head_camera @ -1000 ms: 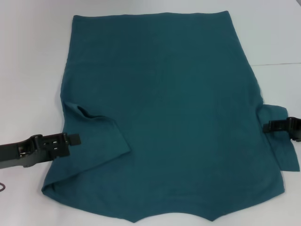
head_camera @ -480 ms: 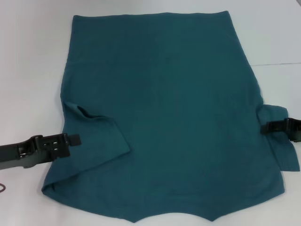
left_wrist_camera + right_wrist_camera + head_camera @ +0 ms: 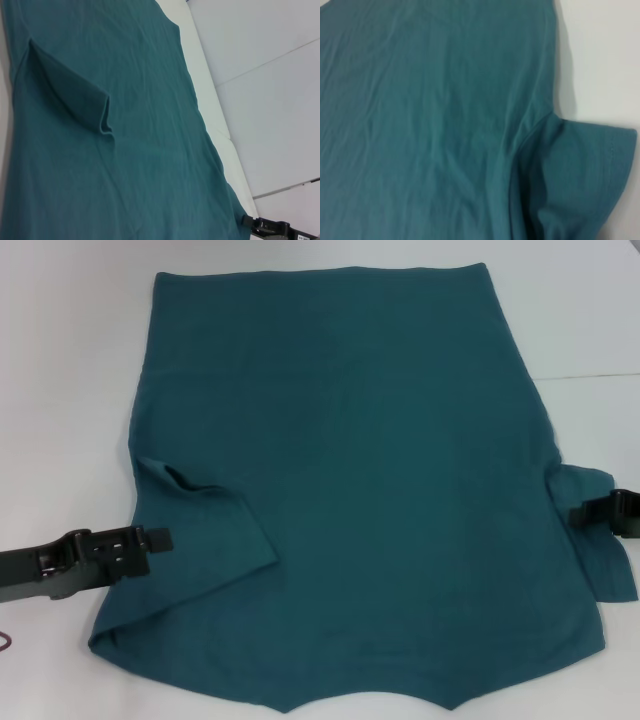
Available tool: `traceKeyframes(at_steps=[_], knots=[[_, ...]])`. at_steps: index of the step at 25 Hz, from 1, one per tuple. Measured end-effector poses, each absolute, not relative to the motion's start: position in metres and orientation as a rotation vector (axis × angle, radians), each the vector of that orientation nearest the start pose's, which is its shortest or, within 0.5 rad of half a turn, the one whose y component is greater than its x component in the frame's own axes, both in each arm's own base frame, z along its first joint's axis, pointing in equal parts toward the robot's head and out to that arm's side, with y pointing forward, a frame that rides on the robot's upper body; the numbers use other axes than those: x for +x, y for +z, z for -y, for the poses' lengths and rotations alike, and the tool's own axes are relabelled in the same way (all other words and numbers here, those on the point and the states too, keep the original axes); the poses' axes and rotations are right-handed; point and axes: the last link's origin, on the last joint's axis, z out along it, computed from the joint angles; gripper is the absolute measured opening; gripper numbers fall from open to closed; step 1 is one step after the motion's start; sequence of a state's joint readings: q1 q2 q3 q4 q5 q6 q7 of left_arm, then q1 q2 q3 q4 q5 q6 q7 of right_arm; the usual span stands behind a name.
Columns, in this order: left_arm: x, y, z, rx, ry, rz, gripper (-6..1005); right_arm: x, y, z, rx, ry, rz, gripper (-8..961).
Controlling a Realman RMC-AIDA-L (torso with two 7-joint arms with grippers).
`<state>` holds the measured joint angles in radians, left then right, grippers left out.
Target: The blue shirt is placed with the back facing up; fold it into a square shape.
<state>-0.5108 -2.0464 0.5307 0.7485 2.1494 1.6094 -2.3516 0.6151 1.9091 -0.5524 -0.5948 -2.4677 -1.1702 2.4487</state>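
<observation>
Since the blue shirt (image 3: 350,490) lies limp and light, spread back-up across the white table (image 3: 60,390), I would pinch its sleeve hems, my left gripper (image 3: 150,538) and right gripper (image 3: 580,515) alongside, finger gap untellable.
</observation>
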Motion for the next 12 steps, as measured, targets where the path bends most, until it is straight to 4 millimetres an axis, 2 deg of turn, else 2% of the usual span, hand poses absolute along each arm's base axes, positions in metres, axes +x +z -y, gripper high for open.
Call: traceKeyframes(at_steps=[8, 12], knots=[[-0.2888, 0.0386, -0.3283, -2.210, -0.778, 1.904, 735, 0.3566, 0.0751, -0.3768, -1.838, 0.272, -1.796, 306], [-0.2885, 0.0387, -0.3284, -2.209, -0.780, 1.905, 736, 0.3581, 0.0755, -0.3758, -1.839, 0.253, -1.794, 112]])
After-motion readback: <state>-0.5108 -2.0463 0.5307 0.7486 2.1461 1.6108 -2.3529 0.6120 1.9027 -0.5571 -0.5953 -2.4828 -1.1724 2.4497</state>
